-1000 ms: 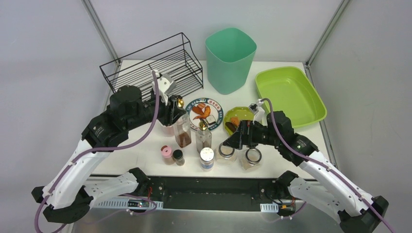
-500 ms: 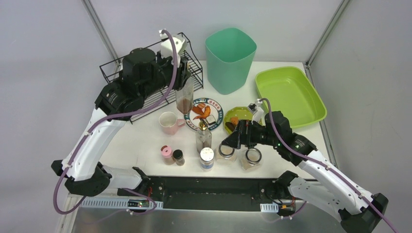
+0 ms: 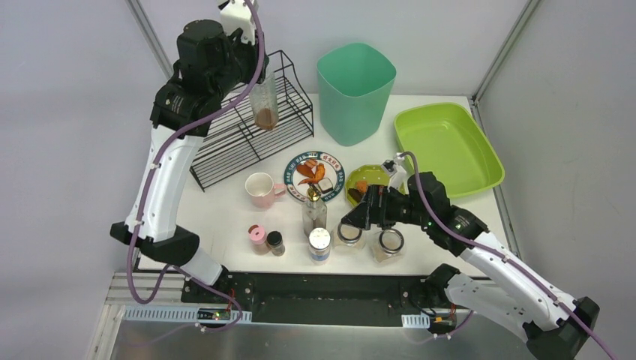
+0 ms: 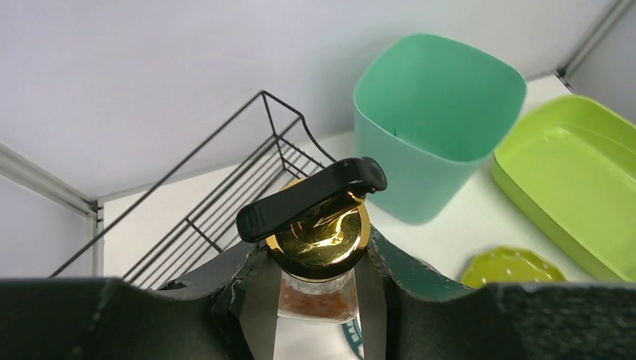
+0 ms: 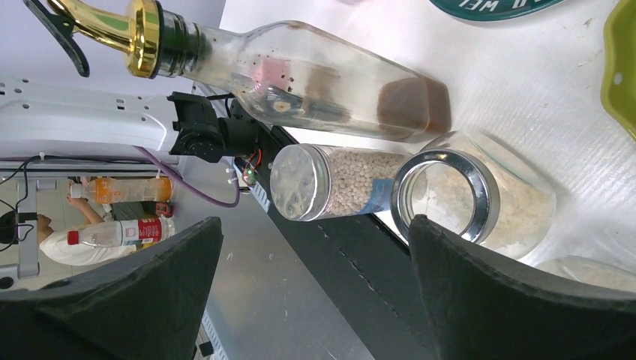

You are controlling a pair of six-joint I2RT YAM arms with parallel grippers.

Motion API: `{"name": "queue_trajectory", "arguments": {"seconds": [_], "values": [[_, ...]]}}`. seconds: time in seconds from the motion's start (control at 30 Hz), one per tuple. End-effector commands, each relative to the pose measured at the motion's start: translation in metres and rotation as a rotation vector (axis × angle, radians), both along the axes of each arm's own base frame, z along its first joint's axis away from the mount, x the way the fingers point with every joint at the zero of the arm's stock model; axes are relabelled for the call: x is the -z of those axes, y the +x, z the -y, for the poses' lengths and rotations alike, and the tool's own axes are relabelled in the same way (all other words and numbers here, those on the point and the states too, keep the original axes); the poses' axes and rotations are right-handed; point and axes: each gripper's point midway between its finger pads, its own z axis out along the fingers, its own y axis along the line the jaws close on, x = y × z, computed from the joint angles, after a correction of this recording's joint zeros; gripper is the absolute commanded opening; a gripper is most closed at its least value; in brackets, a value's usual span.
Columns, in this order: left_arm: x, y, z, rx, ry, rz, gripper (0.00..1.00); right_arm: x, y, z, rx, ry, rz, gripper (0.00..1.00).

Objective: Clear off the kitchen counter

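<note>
Kitchen counter (image 3: 217, 217) lies far beneath my left gripper (image 4: 319, 292) and well below my right gripper (image 5: 315, 240). My left jaws are clamped on a bottle (image 3: 265, 105) just below its gold cap, and it hangs upright above the wire rack (image 3: 240, 142). I judge I should lower it straight down, keep it plumb, and let go only once its base sits on the wires. My right jaws stand wide apart over an open jar (image 5: 450, 199). White letters ring the plate (image 3: 289, 177), unreadable except what looks like "WEL". I see no label on the bottle.
</note>
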Motion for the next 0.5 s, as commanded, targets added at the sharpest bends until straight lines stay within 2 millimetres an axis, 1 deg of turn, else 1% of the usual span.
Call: {"name": "queue_trajectory", "arguments": {"seconds": [0.0, 0.1, 0.3, 0.47], "values": [[-0.068, 0.016, -0.024, -0.106, -0.087, 0.202, 0.00, -0.024, 0.003, -0.011, -0.020, 0.064, 0.038, 0.99], [-0.082, 0.030, -0.043, -0.194, -0.063, 0.248, 0.00, -0.023, 0.002, -0.014, -0.032, 0.067, 0.029, 0.99], [-0.080, 0.060, -0.076, -0.377, -0.016, 0.279, 0.00, -0.018, 0.003, -0.027, -0.050, 0.096, -0.003, 0.99], [-0.088, 0.071, -0.100, -0.488, 0.028, 0.335, 0.00, -0.023, 0.001, -0.039, -0.086, 0.120, 0.003, 0.99]]}}
